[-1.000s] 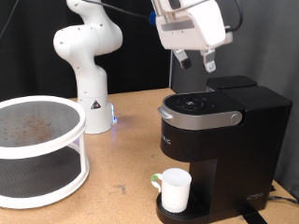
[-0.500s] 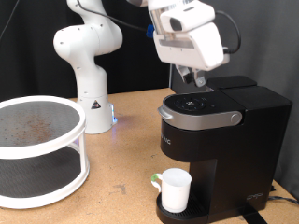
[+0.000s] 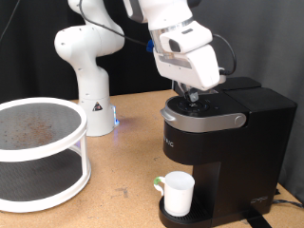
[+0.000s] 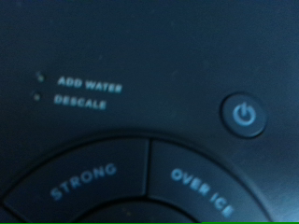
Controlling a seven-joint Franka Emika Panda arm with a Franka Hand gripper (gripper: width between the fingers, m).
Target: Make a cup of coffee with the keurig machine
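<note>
Exterior view. Claw [image 3: 193, 96]: upper centre of frame, fingertips down at the top button panel of the keurig machine [image 3: 223, 142], which filled the right half of the frame. Opening of the claw: could not be told, fingers largely hidden under the white hand; nothing seen held. Cup [image 3: 178, 193]: lower centre, upright on the machine's circular drip tray, beneath the brew head. Risk, as judged: a press landing off-centre could trigger the wrong control, the buttons lying close together; a hard push could shift the machine on the desk [image 3: 123, 152] and put the cup out of line with the spout. Other items: white arm base [image 3: 88, 59], upper left; white two-tier round rack [image 3: 40, 152], left edge, well apart. Nothing stood between claw and panel.

Wrist view. Panel close up: power button [image 4: 243, 115] at right; "STRONG" key [image 4: 82, 181] and "OVER ICE" key [image 4: 201, 189] along the bottom; "ADD WATER" and "DESCALE" labels upper left. Fingers not visible. Risk: an unlit water indicator was not proof of a filled tank.
</note>
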